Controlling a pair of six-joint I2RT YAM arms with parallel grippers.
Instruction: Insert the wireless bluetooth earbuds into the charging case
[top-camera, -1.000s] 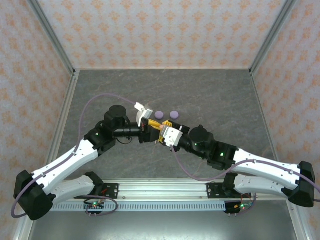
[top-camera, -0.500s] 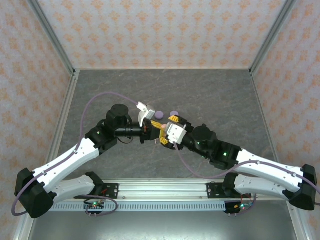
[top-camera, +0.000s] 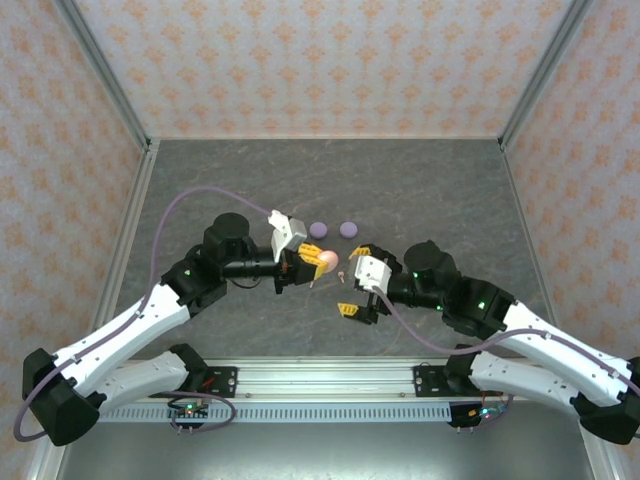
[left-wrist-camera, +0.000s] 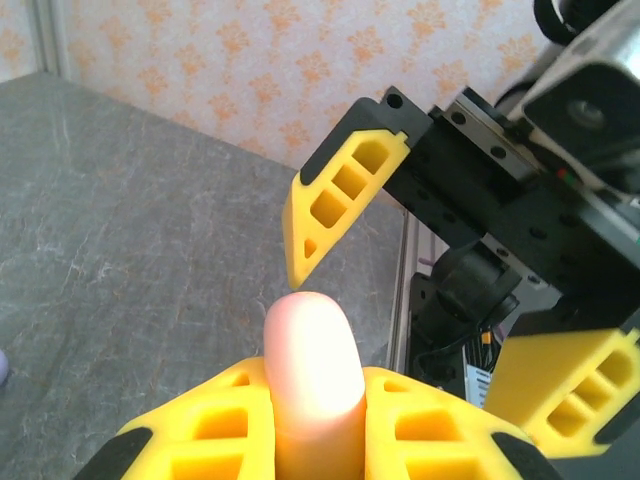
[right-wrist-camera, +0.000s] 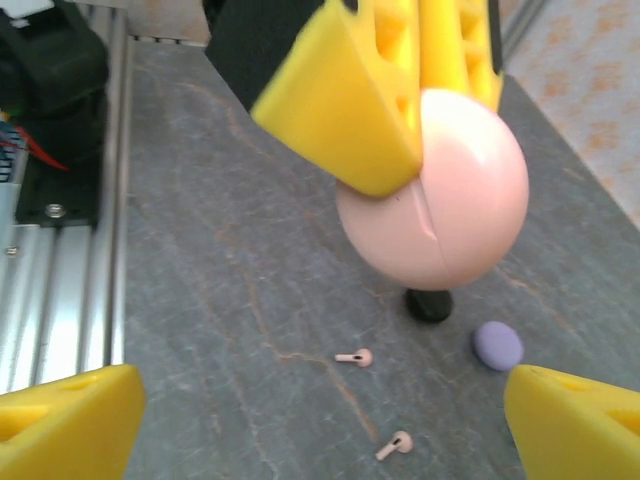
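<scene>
My left gripper (top-camera: 314, 262) is shut on a pale pink round charging case (top-camera: 327, 259), held on edge above the table. In the left wrist view the case (left-wrist-camera: 312, 360) stands squeezed between the yellow fingers (left-wrist-camera: 200, 430). In the right wrist view the case (right-wrist-camera: 445, 205) appears closed, with a seam across it. My right gripper (top-camera: 353, 282) hangs open just right of the case, touching nothing, its fingers (right-wrist-camera: 60, 425) wide apart. Two pale pink earbuds (right-wrist-camera: 356, 357) (right-wrist-camera: 394, 444) lie on the table below the case.
Two lavender round cases (top-camera: 319, 229) (top-camera: 348, 229) lie behind the grippers; one (right-wrist-camera: 497, 344) sits right of the earbuds. A small black item (right-wrist-camera: 429, 303) rests under the pink case. The grey table (top-camera: 430, 190) has free room at the back and right. A metal rail (top-camera: 330, 378) runs along the near edge.
The right gripper has let go of the pink case, opened wide and drawn back to the right. The left gripper has shut on the case and keeps it.
</scene>
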